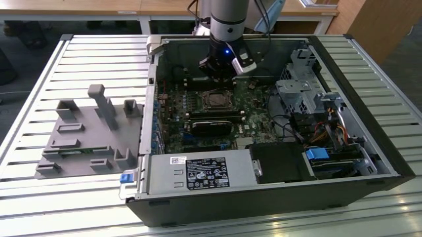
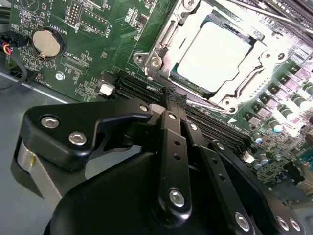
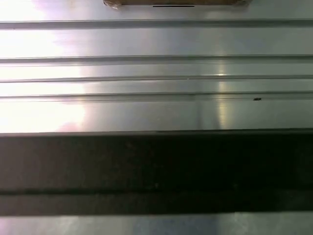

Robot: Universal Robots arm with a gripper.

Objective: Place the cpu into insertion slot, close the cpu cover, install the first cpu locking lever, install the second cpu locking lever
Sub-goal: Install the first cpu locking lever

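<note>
Both exterior and second wrist views show cpu (image 2: 213,55) seated under cpu cover (image 2: 166,34).

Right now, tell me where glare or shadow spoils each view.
Second wrist view: glare washes out the cpu top and the board's edge beyond it; the dark gripper sits in shade. First wrist view: bright reflections streak the ribbed metal surface, a dark band below. Exterior view: evenly lit, the case interior dimmer.

Green motherboard (image 2: 98,44); silver-tan cpu (image 2: 215,51); silver cpu cover (image 2: 161,39); black gripper (image 2: 173,105).
</note>
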